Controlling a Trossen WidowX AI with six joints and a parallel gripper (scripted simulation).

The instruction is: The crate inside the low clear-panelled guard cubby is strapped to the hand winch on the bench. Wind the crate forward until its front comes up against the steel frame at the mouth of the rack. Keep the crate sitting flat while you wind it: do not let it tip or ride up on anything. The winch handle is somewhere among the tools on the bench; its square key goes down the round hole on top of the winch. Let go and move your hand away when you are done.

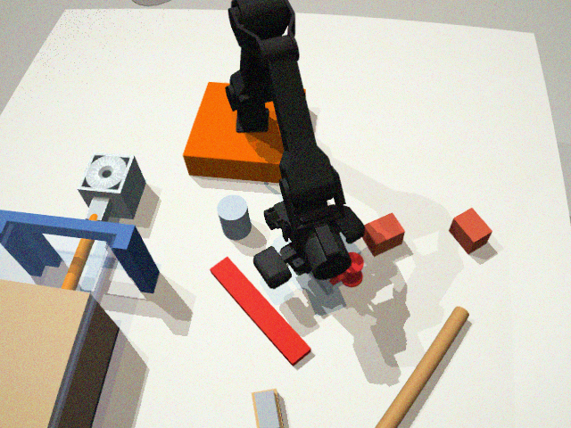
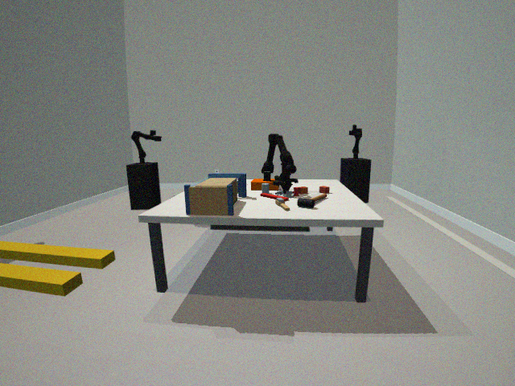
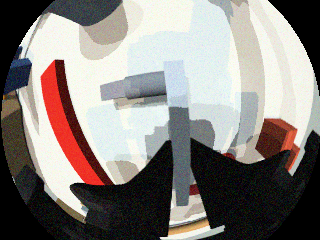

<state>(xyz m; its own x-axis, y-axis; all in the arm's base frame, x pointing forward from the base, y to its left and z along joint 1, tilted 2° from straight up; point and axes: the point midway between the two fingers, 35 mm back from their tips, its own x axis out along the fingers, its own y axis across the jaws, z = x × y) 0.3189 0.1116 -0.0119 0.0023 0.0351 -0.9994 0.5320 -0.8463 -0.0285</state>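
My gripper (image 3: 179,143) is shut on the grey arm of the winch handle (image 3: 177,85), which lies on its side on the bench. The handle's square key points left in the wrist view. Its red knob (image 1: 354,275) is mostly behind a finger there. The winch (image 1: 131,191), with a round hole on top, stands at the left in the top view, away from my gripper. An orange strap (image 1: 78,265) runs from it under the blue frame (image 1: 69,224) (image 2: 226,176) to the tan crate (image 1: 37,341) (image 2: 211,199). The crate sits flat, with a gap before the frame.
A red bar (image 1: 260,310) (image 3: 55,110) and a grey cylinder (image 1: 234,218) lie between gripper and rack. Two red blocks (image 1: 384,234) (image 1: 470,230) are to the right. A mallet (image 1: 424,368) (image 2: 306,203) and a wooden-handled tool (image 1: 267,409) (image 2: 282,204) lie nearer the bench's front.
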